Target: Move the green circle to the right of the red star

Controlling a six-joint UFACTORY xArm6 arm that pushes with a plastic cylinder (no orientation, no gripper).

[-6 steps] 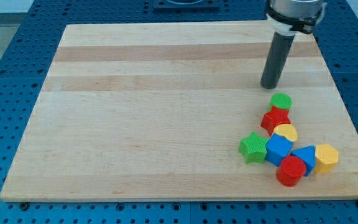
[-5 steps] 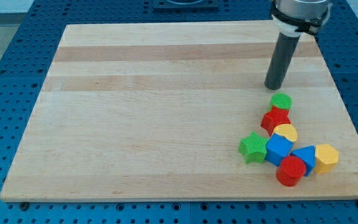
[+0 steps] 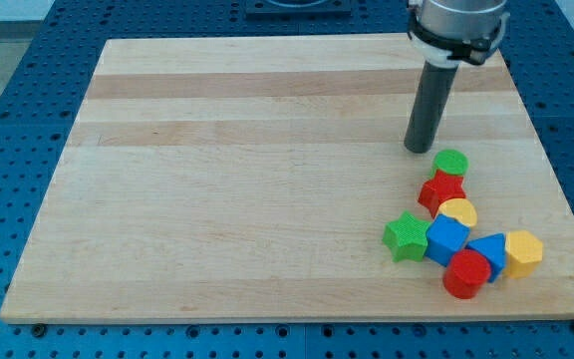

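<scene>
The green circle (image 3: 450, 163) sits on the wooden board (image 3: 247, 170) at the view's right, touching the top edge of the red star (image 3: 440, 191) just below it. My tip (image 3: 420, 149) stands on the board a little up and to the left of the green circle, with a small gap between them. The rod rises straight up to the arm at the view's top.
Below the red star lies a tight cluster: a yellow semicircle (image 3: 457, 212), a green star (image 3: 406, 236), a blue cube (image 3: 447, 239), a blue block (image 3: 487, 253), a red circle (image 3: 466, 273) and a yellow hexagon (image 3: 522, 252). The board's right edge is close by.
My tip has moved to the view's left and slightly down, from above the green circle to its upper left. No block has moved.
</scene>
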